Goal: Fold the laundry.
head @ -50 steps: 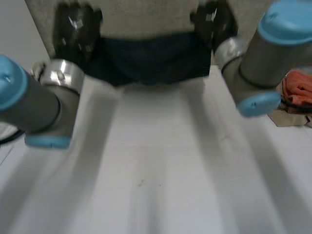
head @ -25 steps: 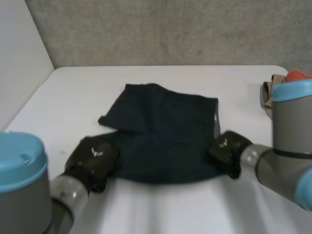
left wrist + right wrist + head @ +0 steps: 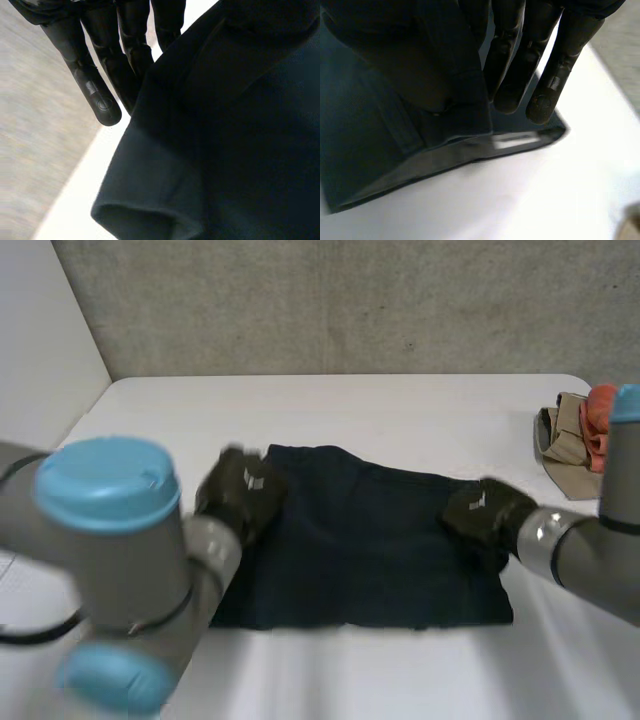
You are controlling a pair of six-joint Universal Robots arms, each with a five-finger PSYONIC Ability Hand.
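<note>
A dark navy garment (image 3: 370,550) lies folded on the white table (image 3: 350,405). My left hand (image 3: 240,490) is at its far left corner and my right hand (image 3: 485,510) at its far right corner. Beside the left hand (image 3: 95,95), the garment (image 3: 225,150) rises against the nearly straight fingers, with an open hem below. In the right wrist view, the right hand (image 3: 550,85) has its fingers laid over the top layer of the garment (image 3: 395,135), pinching the folded corner; a pale label shows at the edge.
A heap of orange and tan clothes (image 3: 585,435) sits at the table's right edge. A concrete wall stands behind the table and a white wall at the left. Bare table lies beyond the garment.
Both hands first brought the garment down from up in the air at the far side to the table. They then carried its near edge away from me, and the garment is now a shorter folded rectangle.
</note>
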